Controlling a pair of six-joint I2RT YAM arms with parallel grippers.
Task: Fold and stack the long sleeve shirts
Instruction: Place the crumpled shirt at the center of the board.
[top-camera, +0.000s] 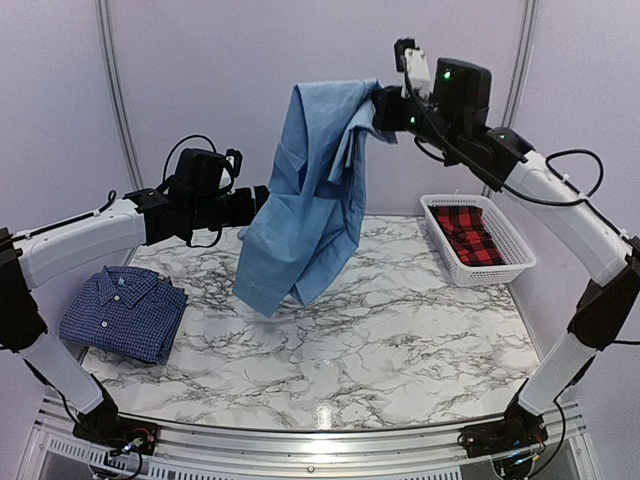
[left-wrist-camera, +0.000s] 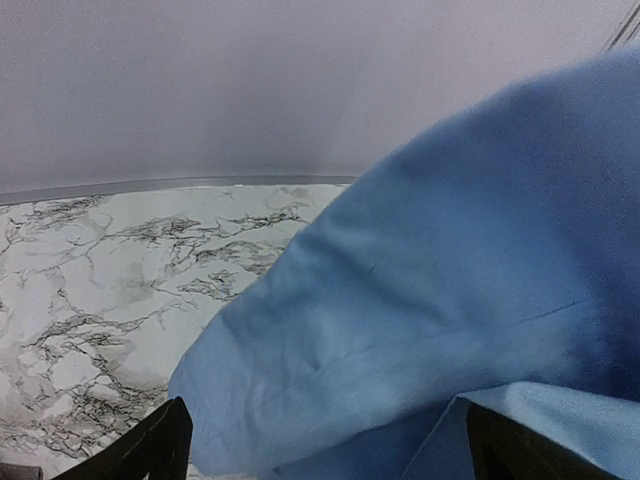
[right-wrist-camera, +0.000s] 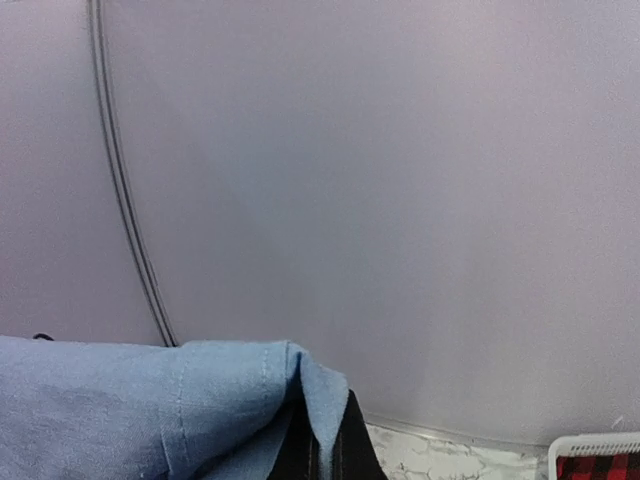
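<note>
Left gripper (top-camera: 252, 206) gapes beside light blue shirt (top-camera: 310, 200) hanging from right gripper (top-camera: 385, 110).

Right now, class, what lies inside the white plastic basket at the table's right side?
A crumpled red-and-black checked cloth lies in the white plastic basket. Whatever is beneath that cloth, and most of the basket's floor, is covered.
</note>
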